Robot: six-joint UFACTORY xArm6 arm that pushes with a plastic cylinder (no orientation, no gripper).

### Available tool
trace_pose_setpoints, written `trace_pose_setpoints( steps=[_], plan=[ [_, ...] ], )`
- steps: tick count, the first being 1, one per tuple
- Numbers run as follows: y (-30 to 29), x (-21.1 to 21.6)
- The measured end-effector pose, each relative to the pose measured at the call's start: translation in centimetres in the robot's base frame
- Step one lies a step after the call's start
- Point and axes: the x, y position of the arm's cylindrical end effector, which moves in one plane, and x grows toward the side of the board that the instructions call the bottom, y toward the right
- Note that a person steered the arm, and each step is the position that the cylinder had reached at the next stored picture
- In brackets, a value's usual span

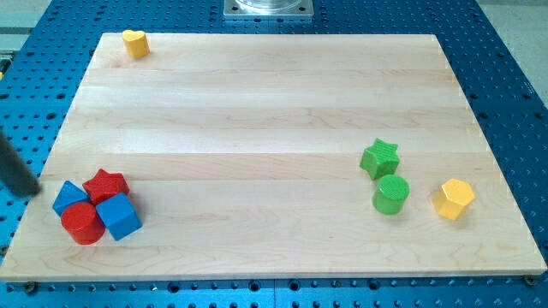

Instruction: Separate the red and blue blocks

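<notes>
Red and blue blocks are packed tightly at the near left corner of the wooden board (257, 128): a red star (106, 183) at the far side, a blue triangular block (68, 196) to its left, a red cylinder (83, 223) nearest, and a blue cube (119, 216) on the right, each touching its neighbours. My tip (34, 192) is seen just left of the cluster, off the board's edge over the perforated table (its very end is possibly cut by the edge, so exact position is uncertain). No jaws exist on this rod, so nothing can be gripped.

Several risks are judged. A push from the left would likely carry all four together rather than part them. With the near edge so close, the red cylinder or blue cube could be driven off the board. A glancing contact could roll the cylinder aside unpredictably.
</notes>
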Motion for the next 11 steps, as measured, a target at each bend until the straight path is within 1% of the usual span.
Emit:
trace_pose_setpoints(
  steps=[1,2,3,4,5,6,7,8,9,10,11],
  plan=[
    [1.0,7.1],
    [5.8,7.0],
    [10.9,4.7],
    [9.4,3.3],
    [7.9,3.3],
    [7.5,3.5],
    [9.1,2.6],
    [9.8,-0.4],
    [9.4,-2.2],
    [9.1,-3.0],
    [9.1,-0.6]
  ],
)
